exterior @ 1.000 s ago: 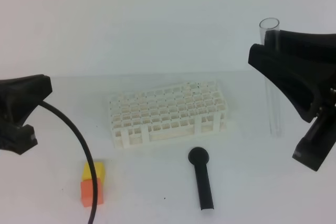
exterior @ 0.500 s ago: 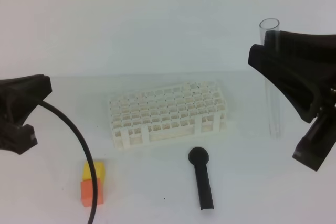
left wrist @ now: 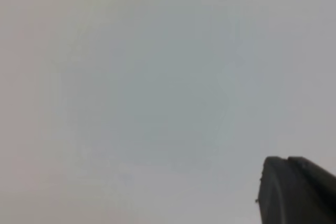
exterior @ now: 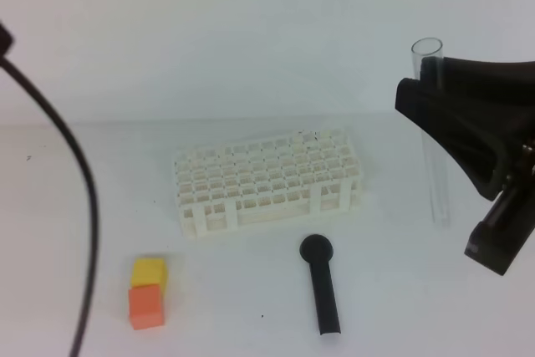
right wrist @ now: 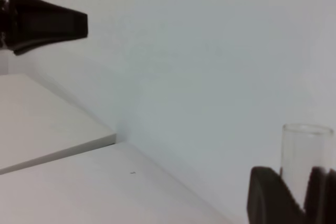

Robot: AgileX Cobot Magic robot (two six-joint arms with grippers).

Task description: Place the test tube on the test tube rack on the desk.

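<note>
Right gripper [exterior: 435,73] clamped on test tube [exterior: 435,148], tube upright, open rim up, right of test tube rack [exterior: 267,180]

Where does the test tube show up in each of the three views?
Exterior high: the test tube stands upright at the right edge, clamped in the right gripper, right of the test tube rack.
Left wrist: not in it; only blank wall and a dark gripper tip.
Right wrist: bottom right corner, its rim rising between the dark fingers.
Shared landmark: the right gripper's black fingers around the tube.
</note>
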